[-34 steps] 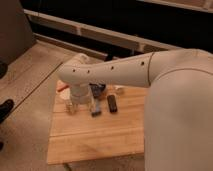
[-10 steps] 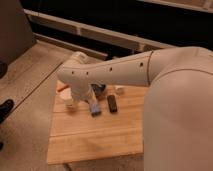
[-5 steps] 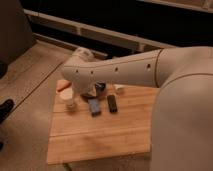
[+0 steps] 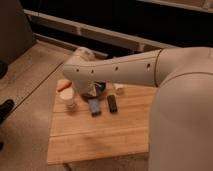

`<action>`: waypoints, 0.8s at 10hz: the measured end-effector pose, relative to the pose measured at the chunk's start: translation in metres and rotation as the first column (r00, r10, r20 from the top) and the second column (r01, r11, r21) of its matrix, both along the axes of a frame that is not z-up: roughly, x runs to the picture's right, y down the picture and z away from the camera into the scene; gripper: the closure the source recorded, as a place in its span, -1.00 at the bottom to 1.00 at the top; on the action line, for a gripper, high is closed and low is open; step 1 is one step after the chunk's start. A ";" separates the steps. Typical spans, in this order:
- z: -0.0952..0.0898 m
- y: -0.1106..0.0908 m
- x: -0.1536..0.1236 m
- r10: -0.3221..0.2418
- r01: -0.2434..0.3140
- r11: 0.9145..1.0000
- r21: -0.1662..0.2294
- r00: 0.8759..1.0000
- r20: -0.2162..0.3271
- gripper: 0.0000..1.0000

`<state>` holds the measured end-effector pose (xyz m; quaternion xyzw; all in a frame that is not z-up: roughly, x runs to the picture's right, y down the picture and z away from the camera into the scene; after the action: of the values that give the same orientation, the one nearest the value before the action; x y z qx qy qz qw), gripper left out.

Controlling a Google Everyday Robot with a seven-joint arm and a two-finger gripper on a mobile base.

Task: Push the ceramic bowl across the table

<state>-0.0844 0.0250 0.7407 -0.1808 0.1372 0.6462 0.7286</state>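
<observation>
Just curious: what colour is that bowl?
The bowl is dark grey-black, in camera view; the gripper is close beside it.

One arm, reaching in from the right, gripper low under the wrist.

The white arm (image 4: 182, 125) fills the right side of the view: a bulky rounded upper link, nearest the camera, runs down to the bottom edge. From it the forearm (image 4: 125, 72) stretches leftward and slightly down, a tapering tube with a row of small dark holes along its side. It ends in a rounded wrist joint (image 4: 75, 74) at left of centre, with a second pale rounded housing just behind it. The gripper (image 4: 87, 90) hangs below that joint and points downward. It is largely tucked under the forearm's end, so only a pale part of it shows.
</observation>
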 end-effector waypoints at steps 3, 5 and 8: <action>0.032 -0.013 0.035 0.040 -0.040 0.999 -0.009 0.999 -0.022 -0.30; 0.056 -0.017 0.043 0.058 -0.058 0.998 -0.014 0.998 0.019 -0.30; 0.077 -0.011 0.032 0.060 -0.056 0.997 -0.055 0.996 0.072 -0.30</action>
<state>-0.0525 0.0145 0.8173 -0.2278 0.1222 0.6561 0.7090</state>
